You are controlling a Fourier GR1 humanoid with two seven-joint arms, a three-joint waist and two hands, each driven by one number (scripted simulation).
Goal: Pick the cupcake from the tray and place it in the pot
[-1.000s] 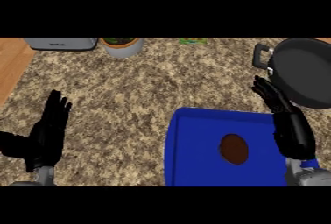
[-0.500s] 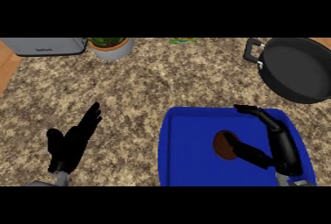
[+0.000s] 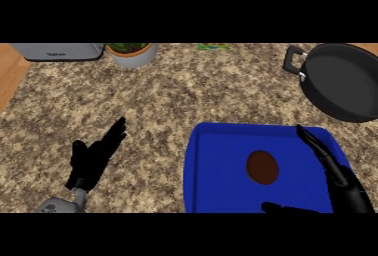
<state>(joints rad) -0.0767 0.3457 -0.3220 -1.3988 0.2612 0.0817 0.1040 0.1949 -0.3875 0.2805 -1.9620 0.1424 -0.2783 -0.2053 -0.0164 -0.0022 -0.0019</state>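
Cupcake (image 3: 262, 166) on the blue tray (image 3: 221, 150) — untouched.
Right hand (image 3: 336, 175) at its 3 o'clock, fingers straight and together; pot (image 3: 347, 80) at 1 o'clock (left hand (image 3: 92, 160) rests open).

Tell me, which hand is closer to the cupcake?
The right hand. It is over the blue tray, open, just right of the cupcake without touching it. The left hand rests open on the counter, off the tray's left side.

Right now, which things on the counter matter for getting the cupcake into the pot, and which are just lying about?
Part of the job:
cupcake, lying on the blue tray
black pot, beyond the tray
right hand, open over the tray beside the cupcake

Lying about:
toaster
potted plant
green item at the far edge
left hand, open, resting
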